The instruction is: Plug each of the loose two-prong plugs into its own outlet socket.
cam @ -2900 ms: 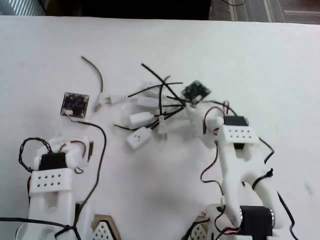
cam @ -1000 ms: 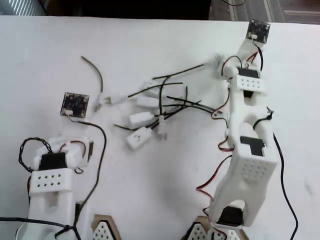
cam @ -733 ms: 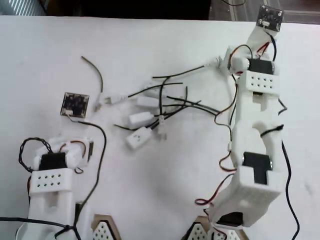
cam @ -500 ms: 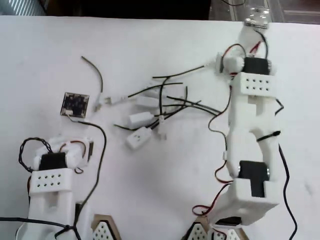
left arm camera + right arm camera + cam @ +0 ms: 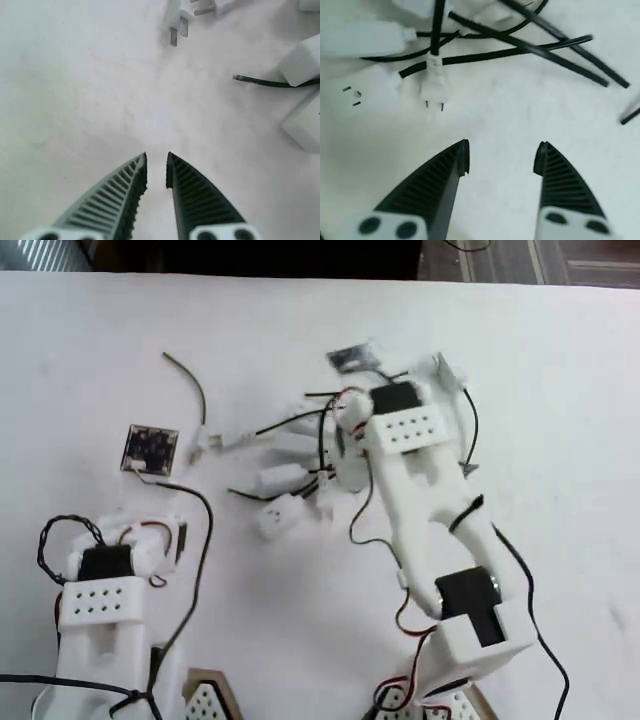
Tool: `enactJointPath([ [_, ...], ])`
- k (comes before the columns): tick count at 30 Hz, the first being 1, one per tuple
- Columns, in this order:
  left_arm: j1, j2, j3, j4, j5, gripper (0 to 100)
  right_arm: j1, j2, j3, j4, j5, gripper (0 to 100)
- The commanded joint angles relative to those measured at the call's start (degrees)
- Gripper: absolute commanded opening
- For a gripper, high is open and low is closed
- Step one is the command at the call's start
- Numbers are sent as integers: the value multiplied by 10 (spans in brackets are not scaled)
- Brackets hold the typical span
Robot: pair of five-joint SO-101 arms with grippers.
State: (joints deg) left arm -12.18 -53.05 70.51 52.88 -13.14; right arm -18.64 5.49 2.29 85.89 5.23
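Over the cord tangle at mid-table, the right gripper (image 5: 502, 152) — jaws spread wide, nothing between. Just ahead of it a plug (image 5: 434, 89), loose, flat on the table (image 5: 520, 120), prongs toward the gripper. Just beside that a socket (image 5: 362, 92), slots up, with a second socket (image 5: 362, 39) a little past it. Black cords (image 5: 530, 47) crossing behind the plug. Near the table's front-left, the left gripper (image 5: 156, 167) — jaws nearly together, only a thin slit, holding nothing, low over bare table. Farther out a second plug (image 5: 176, 20), unplugged too, well apart from the sockets.
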Motion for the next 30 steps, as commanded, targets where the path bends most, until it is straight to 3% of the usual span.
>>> enactJointPath([
  [1, -2, -12, -2, -9, -5, 83, -43, -29, 58, -77, -1, 211],
  [10, -2, -12, -2, -7, -5, 83, -87, -24, 141, -202, -39, 211],
  [18, -2, -12, -2, -6, -5, 83, -98, -24, 176, -243, -41, 204],
  [23, -2, -12, -2, -6, -5, 83, -98, -7, 175, -290, -41, 129],
  [30, -2, -12, -2, -6, -5, 83, -93, 78, 149, -306, -42, 148],
])
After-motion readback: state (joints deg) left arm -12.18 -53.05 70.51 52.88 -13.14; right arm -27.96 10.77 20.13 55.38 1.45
